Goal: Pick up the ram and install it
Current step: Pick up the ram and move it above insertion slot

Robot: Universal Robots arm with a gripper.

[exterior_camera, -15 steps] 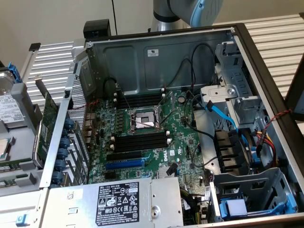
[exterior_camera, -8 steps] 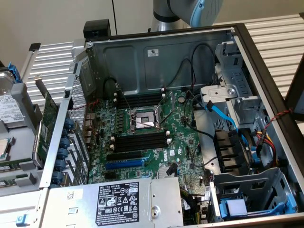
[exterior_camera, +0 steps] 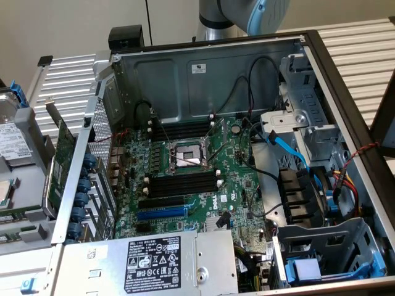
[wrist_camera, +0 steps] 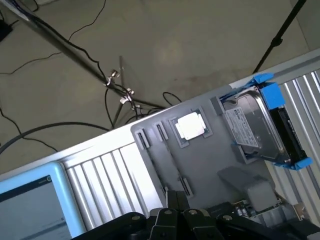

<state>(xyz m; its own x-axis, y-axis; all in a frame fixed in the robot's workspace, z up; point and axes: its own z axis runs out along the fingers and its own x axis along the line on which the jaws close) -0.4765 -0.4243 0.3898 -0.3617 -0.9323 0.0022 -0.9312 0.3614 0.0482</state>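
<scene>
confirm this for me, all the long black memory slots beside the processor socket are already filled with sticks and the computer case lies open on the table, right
Not quite. The exterior view shows the memory slots empty: bare black channels on both sides of the processor socket, no green stick seated in any. The computer case does lie open on the table.

Grey floor (wrist_camera: 200,45) (cables (wrist_camera: 75,47) strewn)

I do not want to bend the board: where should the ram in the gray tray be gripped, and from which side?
The ram sits as a thin green strip in the gray tray, its long upper edge seemingly exposed. Probably come straight from above and pinch the middle of that edge across its two flat faces.
</scene>
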